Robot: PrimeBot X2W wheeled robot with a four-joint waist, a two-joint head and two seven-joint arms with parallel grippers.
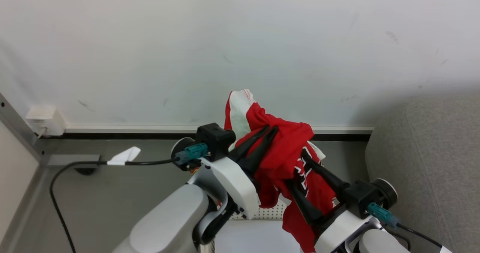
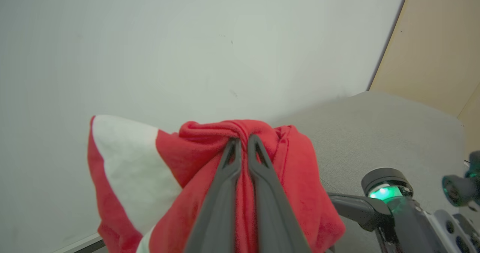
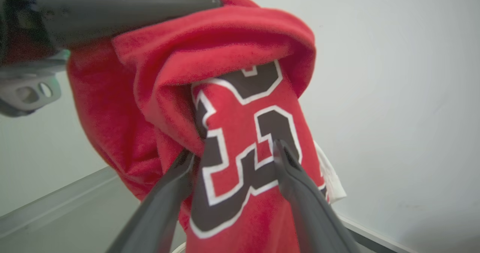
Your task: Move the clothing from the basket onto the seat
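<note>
Jersey [image 1: 279,153] is off the basket and in the air, bunched between both grippers in front of the wall [image 1: 240,39]. The left gripper [image 1: 272,129] has its fingers pinched almost together on a gathered red fold at the top of the bundle; left wrist view confirms it, tips [image 2: 234,148] nearly touching with cloth squeezed between. The right gripper [image 1: 296,168] sits lower and to the right, fingers spread wide. The number-print panel [image 3: 240,133] lies between them, one tip on the front of the print and the other tucked behind a fold; can't tell if it's actually clamping. Long axis runs steeply, near vertical in head view: a white-panelled corner [image 1: 238,110] sticks up toward the wall at upper left, and the rest drapes down and slightly right to a loose red hem at the bottom edge. The digits in the right wrist view read along that same drop. A strip of the basket's perforated side [image 1: 268,212] shows right below the hanging cloth. The grey sofa [image 1: 431,159] is off to the right, not touching the jersey
</note>
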